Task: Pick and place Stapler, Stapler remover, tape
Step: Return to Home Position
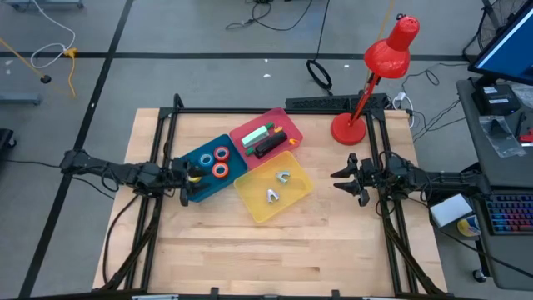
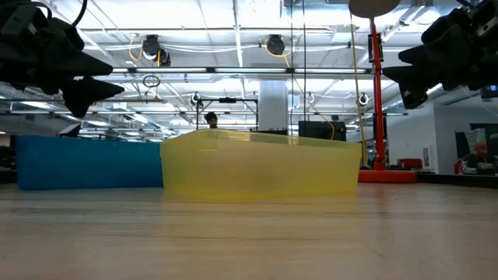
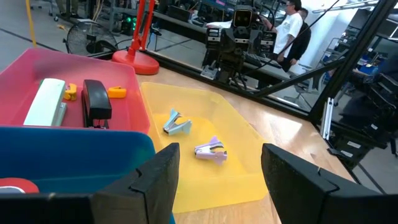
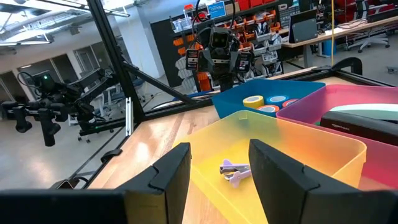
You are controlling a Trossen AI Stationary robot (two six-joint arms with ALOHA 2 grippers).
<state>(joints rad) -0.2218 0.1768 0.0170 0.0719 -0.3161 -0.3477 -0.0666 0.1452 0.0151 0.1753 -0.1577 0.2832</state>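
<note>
Three bins stand side by side mid-table. The blue bin (image 1: 206,167) holds several tape rolls, among them a red one (image 1: 221,153) and an orange one (image 1: 220,170). The pink bin (image 1: 266,137) holds a black stapler (image 3: 96,102) and a pale green one (image 3: 46,102), both lying flat. On the floor of the yellow bin (image 1: 273,185) lie two stapler removers (image 3: 210,151) (image 3: 176,123). My left gripper (image 1: 185,175) hangs open, level, at the blue bin's left wall. My right gripper (image 1: 346,179) hangs open, level, to the right of the yellow bin.
A red desk lamp (image 1: 366,83) stands at the far right, its base (image 1: 350,127) on the table. Black frame rails (image 1: 387,217) run along the left and right sides. Bare wood (image 1: 266,258) lies between the bins and the near edge. People stand beyond the table.
</note>
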